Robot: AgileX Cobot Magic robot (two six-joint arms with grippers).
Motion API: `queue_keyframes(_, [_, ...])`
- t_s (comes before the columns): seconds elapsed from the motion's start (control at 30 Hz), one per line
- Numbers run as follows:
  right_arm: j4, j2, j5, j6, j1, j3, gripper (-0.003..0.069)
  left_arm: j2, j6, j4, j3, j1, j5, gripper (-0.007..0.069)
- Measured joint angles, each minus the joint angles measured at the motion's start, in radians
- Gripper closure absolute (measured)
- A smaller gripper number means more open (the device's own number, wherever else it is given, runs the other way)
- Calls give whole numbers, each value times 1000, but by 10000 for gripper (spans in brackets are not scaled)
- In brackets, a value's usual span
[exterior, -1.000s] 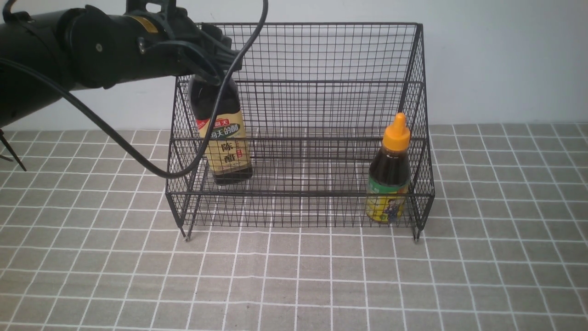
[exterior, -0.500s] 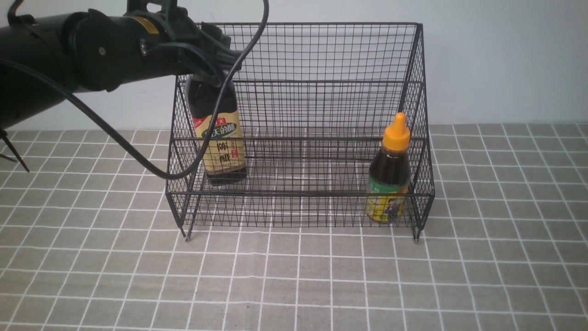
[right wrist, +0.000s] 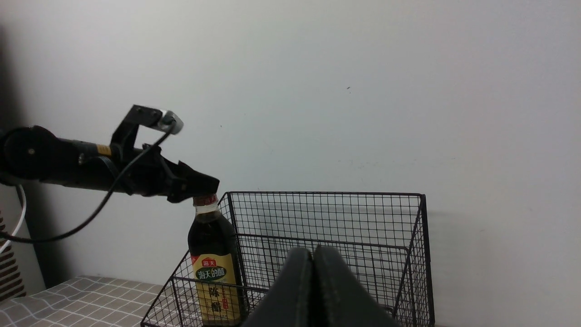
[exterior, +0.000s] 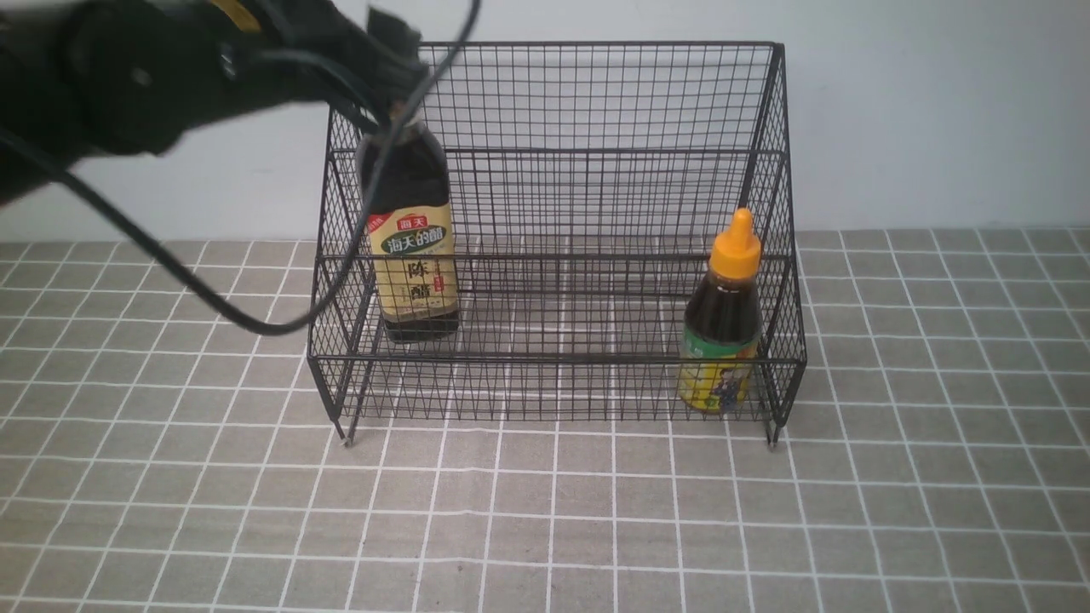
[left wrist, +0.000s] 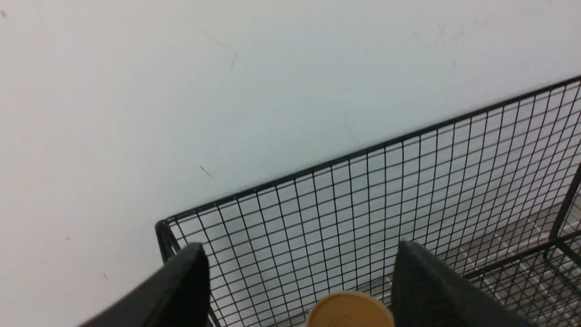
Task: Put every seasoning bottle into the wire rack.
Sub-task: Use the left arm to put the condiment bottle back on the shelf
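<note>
The tall bottle (exterior: pixel 413 255), with a tan label, stands upright at the left end of the wire rack (exterior: pixel 596 102). Its gold cap (left wrist: pixel 349 311) sits low between my left gripper's fingers. My left gripper (exterior: pixel 393 81) is open around the cap, jaws wide apart and not touching it (left wrist: pixel 302 247). It also shows in the right wrist view (right wrist: pixel 199 186), just above the bottle (right wrist: pixel 213 268). The short bottle (exterior: pixel 722 323), with an orange nozzle, stands on the rack's lower tier at the right. My right gripper (right wrist: pixel 313 252) is shut and empty, facing the rack (right wrist: pixel 363 218).
The rack stands on a grey tiled cloth (exterior: pixel 545 511), close to a white wall (exterior: pixel 937 111). My left arm's black cable (exterior: pixel 255 323) hangs in front of the rack's left corner. The rack's back mesh (left wrist: pixel 408 190) rises behind the gold cap.
My left gripper has let go of the tall bottle and risen, blurred with motion. The bottle, tilted before, now stands upright. The short bottle has not moved.
</note>
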Motion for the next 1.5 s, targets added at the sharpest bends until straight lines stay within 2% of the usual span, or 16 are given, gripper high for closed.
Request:
queue_keyframes(0.13, [0, 0, 0, 0, 0, 0, 671, -53, 1, 2, 0, 0, 86, 194])
queue_keyframes(0.27, [1, 0, 0, 0, 0, 0, 671, -106, -8, 6, 0, 0, 238, 341])
queue_keyframes(0.3, [1, 0, 0, 0, 0, 0, 671, -124, -32, 9, 0, 0, 306, 427])
queue_keyframes(0.33, [1, 0, 1, 0, 0, 0, 671, -130, -40, 11, 0, 0, 325, 450])
queue_keyframes(0.4, [5, 0, 1, 0, 0, 0, 671, -140, -91, 20, 0, 0, 424, 566])
queue_keyframes(0.5, [7, 0, 1, 0, 0, 0, 671, -128, -148, 39, 1, 0, 536, 617])
queue_keyframes(0.7, [13, 0, 1, 0, 0, 0, 671, -19, -154, 44, 2, 0, 565, 631])
queue_keyframes(1.13, [28, 0, 1, 0, 0, 0, 671, 125, -148, 47, 2, 0, 382, 631])
queue_keyframes(1.33, [28, 0, 1, 0, 0, 0, 671, 160, -148, 50, 2, 0, 357, 631])
queue_keyframes(1.5, [28, 0, 1, 0, 0, 0, 671, 182, -149, 100, 2, 0, 355, 631])
